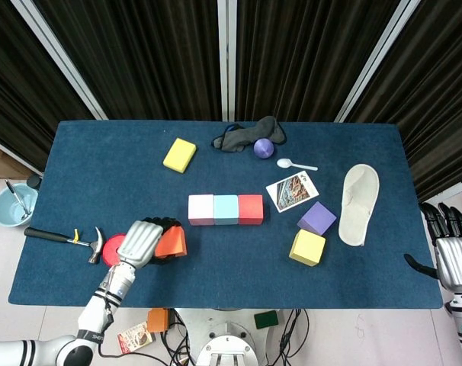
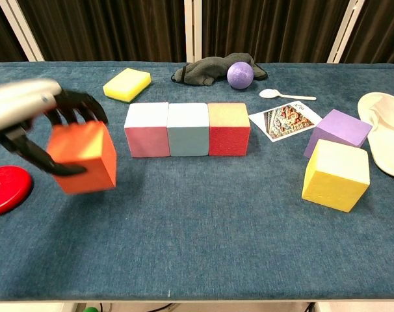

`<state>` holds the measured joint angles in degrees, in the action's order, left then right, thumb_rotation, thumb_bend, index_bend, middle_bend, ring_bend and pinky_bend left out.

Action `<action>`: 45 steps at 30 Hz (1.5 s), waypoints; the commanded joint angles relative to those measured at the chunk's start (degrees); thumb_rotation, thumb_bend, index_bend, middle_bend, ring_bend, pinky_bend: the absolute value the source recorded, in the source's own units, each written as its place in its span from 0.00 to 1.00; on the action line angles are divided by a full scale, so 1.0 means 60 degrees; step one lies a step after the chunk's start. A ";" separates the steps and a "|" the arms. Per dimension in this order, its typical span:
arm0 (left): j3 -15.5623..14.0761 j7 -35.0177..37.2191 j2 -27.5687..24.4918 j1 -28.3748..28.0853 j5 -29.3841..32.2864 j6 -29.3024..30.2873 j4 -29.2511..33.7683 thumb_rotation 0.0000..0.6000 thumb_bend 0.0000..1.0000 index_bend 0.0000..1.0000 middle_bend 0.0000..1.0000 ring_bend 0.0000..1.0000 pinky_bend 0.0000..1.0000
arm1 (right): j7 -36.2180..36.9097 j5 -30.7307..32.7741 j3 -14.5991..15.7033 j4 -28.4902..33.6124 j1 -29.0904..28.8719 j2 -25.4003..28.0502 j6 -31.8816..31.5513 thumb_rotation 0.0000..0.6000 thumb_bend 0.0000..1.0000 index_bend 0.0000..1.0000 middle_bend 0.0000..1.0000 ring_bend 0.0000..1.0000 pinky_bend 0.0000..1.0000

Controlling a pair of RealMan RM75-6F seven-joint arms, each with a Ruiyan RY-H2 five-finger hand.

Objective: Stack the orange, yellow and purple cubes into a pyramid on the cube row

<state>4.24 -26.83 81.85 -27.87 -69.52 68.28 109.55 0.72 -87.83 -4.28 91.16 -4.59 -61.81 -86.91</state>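
Note:
My left hand (image 1: 142, 241) (image 2: 28, 117) grips the orange cube (image 1: 171, 244) (image 2: 82, 157) and holds it above the cloth, left of the cube row. That row has a pink cube (image 1: 201, 209) (image 2: 147, 129), a light blue cube (image 1: 226, 209) (image 2: 188, 129) and a red cube (image 1: 251, 208) (image 2: 229, 129) side by side. Further right lie the yellow cube (image 1: 307, 247) (image 2: 335, 175) and, behind it, the purple cube (image 1: 317, 219) (image 2: 338, 130). My right hand (image 1: 448, 253) hangs off the table's right edge, fingers apart, holding nothing.
A red disc (image 1: 113, 249) (image 2: 3, 190) and a hammer (image 1: 67, 239) lie at the left. A yellow sponge (image 1: 179, 155), dark cloth (image 1: 246, 135), purple ball (image 1: 264, 148), spoon (image 1: 296, 164), picture card (image 1: 292, 191) and white slipper (image 1: 358, 203) sit behind and right.

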 commanded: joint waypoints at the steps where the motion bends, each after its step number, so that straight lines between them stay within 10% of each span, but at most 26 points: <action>1: 0.0594 0.0638 -0.0912 -0.0354 -0.0221 -0.0364 0.0440 1.00 0.28 0.43 0.47 0.39 0.42 | -0.0100 -0.0005 -0.0015 0.0110 -0.0005 0.0048 -0.0014 1.00 0.12 0.00 0.07 0.00 0.06; 14: 0.2193 0.2496 -0.0919 -0.2759 0.0801 -0.3268 -0.1360 0.98 0.28 0.42 0.46 0.39 0.41 | -0.0695 0.0102 -0.0033 0.0761 0.0085 0.0224 -0.0096 1.00 0.12 0.00 0.07 0.00 0.06; 32: 0.2094 0.1675 0.0159 -0.4374 0.2928 -0.3771 -0.2699 0.91 0.28 0.40 0.45 0.39 0.40 | -0.0771 0.0263 -0.0083 0.0830 0.0001 0.0223 0.0117 1.00 0.12 0.00 0.07 0.00 0.06; 45: 0.1771 0.1619 0.0306 -0.4651 0.2640 -0.3569 -0.2952 0.92 0.28 0.40 0.44 0.38 0.38 | -0.0590 0.0317 -0.0057 0.0698 0.0080 0.0213 0.0077 1.00 0.12 0.00 0.07 0.00 0.06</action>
<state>14.91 -17.13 83.71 -55.74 -53.64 46.86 91.88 -2.82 -85.92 -4.63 95.34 -4.11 -60.53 -86.45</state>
